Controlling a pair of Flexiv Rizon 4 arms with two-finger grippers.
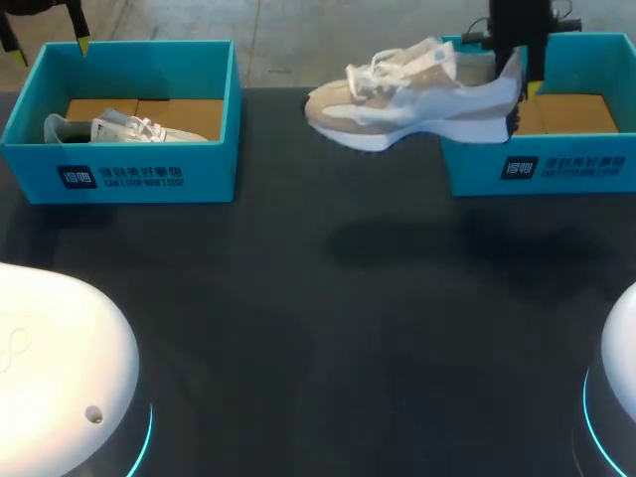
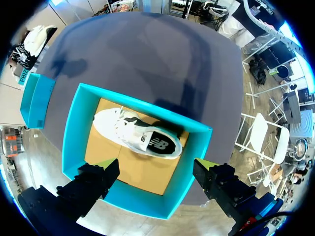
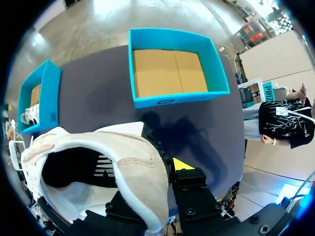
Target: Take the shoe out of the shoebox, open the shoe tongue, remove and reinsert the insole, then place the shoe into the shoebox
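Observation:
A beige and white shoe (image 1: 412, 94) hangs in the air, toe pointing left, just left of the right blue shoebox (image 1: 542, 164). My right gripper (image 1: 519, 87) is shut on its heel. In the right wrist view the heel collar (image 3: 142, 172) sits between the fingers; one yellow fingertip (image 3: 182, 164) shows and the other is hidden by the shoe. The right shoebox (image 3: 172, 96) lies empty, with a bare cardboard floor. My left gripper (image 2: 156, 169) hovers open high above the left shoebox (image 2: 74, 128), which holds a white and black shoe (image 2: 140, 135).
The left shoebox (image 1: 124, 174) stands at the table's far left with its shoe (image 1: 119, 127) lying flat inside. My left gripper (image 1: 47, 42) is above that box's far wall. The dark tabletop (image 1: 328, 328) spreads between and in front of the boxes.

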